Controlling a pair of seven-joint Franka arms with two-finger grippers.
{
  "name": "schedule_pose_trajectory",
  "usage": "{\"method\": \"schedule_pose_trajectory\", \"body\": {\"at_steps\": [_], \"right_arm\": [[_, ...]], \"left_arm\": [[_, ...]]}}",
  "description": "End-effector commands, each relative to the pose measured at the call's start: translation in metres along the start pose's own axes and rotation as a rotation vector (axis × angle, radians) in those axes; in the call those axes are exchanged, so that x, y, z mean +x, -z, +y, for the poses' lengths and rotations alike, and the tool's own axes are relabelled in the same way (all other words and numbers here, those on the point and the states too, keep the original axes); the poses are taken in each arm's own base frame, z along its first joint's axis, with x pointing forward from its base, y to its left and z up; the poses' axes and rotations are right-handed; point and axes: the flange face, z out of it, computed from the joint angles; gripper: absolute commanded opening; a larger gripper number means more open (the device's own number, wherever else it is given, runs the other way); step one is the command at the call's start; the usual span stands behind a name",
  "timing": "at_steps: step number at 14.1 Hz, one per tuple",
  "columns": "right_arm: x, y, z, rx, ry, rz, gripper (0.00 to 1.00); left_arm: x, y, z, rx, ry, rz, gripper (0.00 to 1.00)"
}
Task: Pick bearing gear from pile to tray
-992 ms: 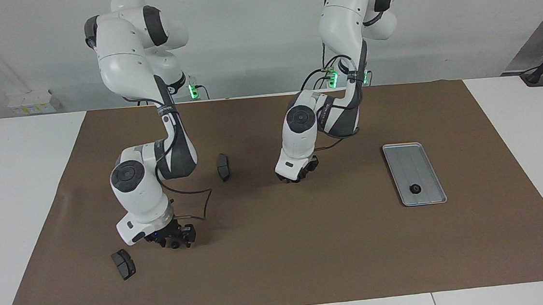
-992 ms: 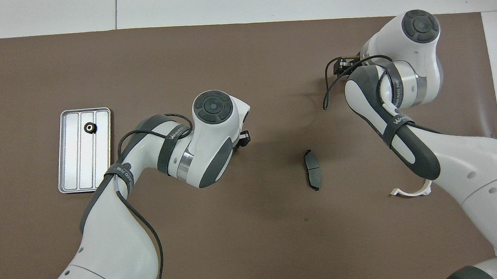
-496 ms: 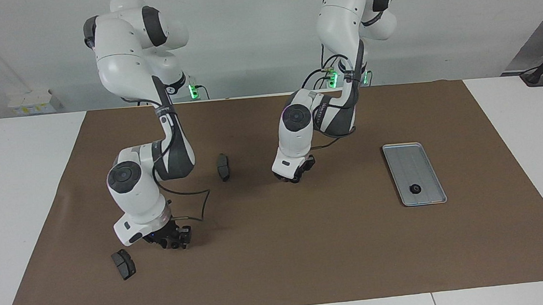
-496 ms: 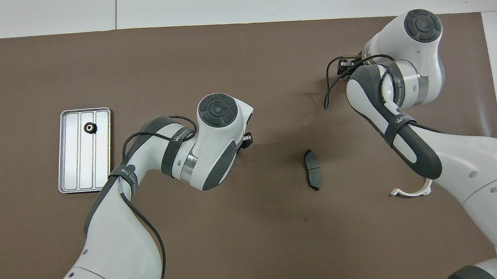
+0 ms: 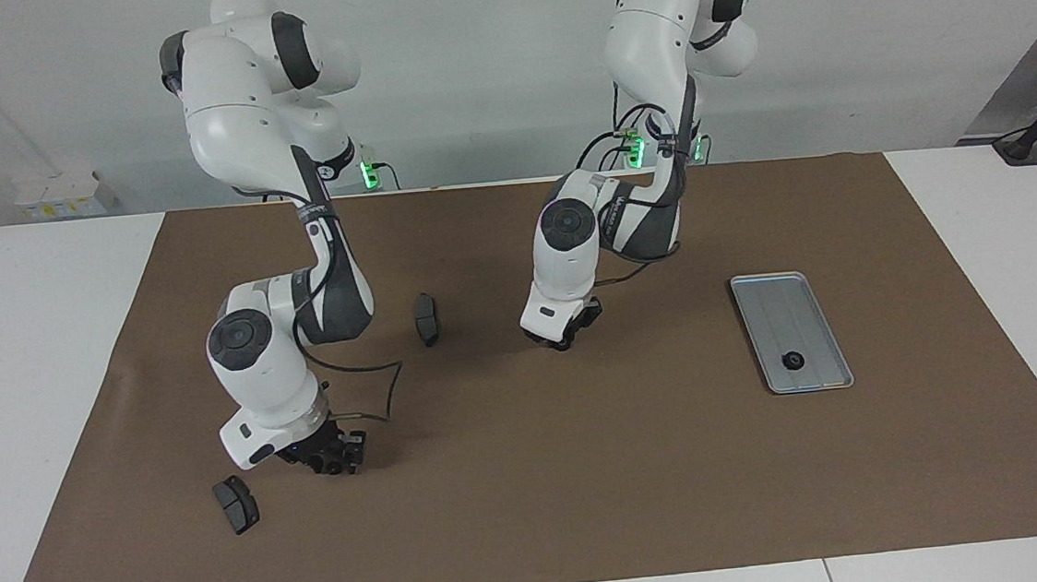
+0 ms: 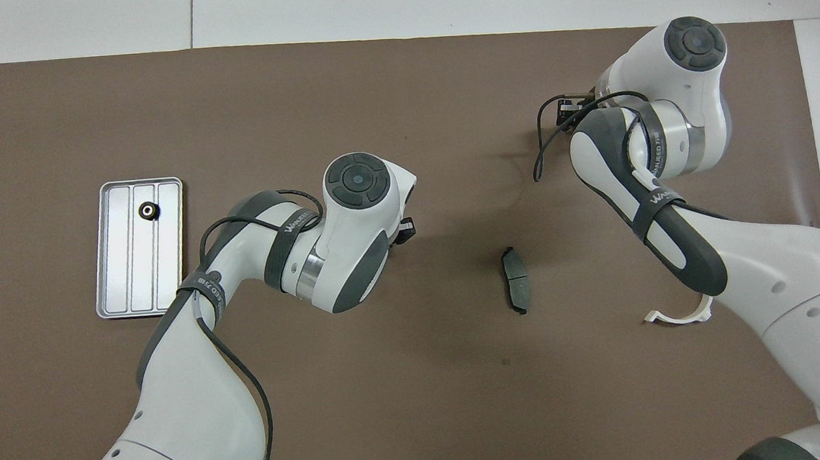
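Observation:
The silver-grey tray lies on the brown mat toward the left arm's end and also shows in the overhead view. One small black gear sits in it. My right gripper is low on the mat beside a dark grey brake pad; any gear at its tips is hidden. In the overhead view the right gripper is mostly covered by its arm. My left gripper hangs just over the middle of the mat, holding nothing I can see.
A second brake pad lies between the two grippers. A white curved bracket lies nearer to the robots, partly under the right arm. The brown mat covers most of the white table.
The right gripper has drawn in slightly and stayed low beside the brake pad. The left gripper has hardly moved. Tray and pads have not moved.

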Motion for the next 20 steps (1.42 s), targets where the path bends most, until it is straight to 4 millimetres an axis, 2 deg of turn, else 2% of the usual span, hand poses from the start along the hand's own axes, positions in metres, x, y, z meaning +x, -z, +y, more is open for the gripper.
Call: {"method": "schedule_pose_trajectory", "body": {"at_steps": [1,3,5,6,7,10,11,13,17,19,20], "right_arm": [[0.000,-0.002,0.002,0.025,0.015,-0.025,0.49],[0.000,-0.001,0.003,0.023,0.014,-0.025,0.34],[0.000,-0.001,0.003,0.025,0.012,-0.023,0.10],[0.000,0.001,0.001,0.025,0.014,-0.023,0.00],[0.000,0.004,-0.001,0.025,0.017,-0.022,0.00],[-0.002,0.031,-0.012,0.028,0.019,-0.007,0.00],[-0.006,0.041,-0.027,0.033,0.022,-0.003,0.00],[-0.018,0.057,-0.063,0.038,-0.008,0.000,0.00],[-0.059,0.066,-0.158,0.055,-0.105,0.002,0.00],[-0.092,0.066,-0.210,0.053,-0.113,-0.004,0.00],[-0.109,0.064,-0.235,0.050,-0.146,-0.007,0.00]], "left_arm": [[0.021,0.018,-0.016,-0.020,0.030,0.031,0.28],[0.045,0.039,-0.036,-0.042,0.069,0.056,0.26],[0.069,0.058,-0.060,-0.063,0.084,0.071,0.24],[0.082,0.065,-0.081,-0.058,0.068,0.060,0.24],[0.095,0.075,-0.108,-0.050,0.040,0.044,0.24],[0.135,0.095,-0.217,-0.049,-0.078,-0.010,0.25],[0.146,0.096,-0.253,-0.061,-0.130,-0.025,0.26],[0.155,0.087,-0.309,-0.065,-0.255,-0.087,0.28],[0.165,0.062,-0.373,-0.077,-0.358,-0.126,0.32],[0.168,0.041,-0.396,-0.089,-0.404,-0.157,0.35],[0.168,0.035,-0.399,-0.092,-0.421,-0.165,0.42]]}}
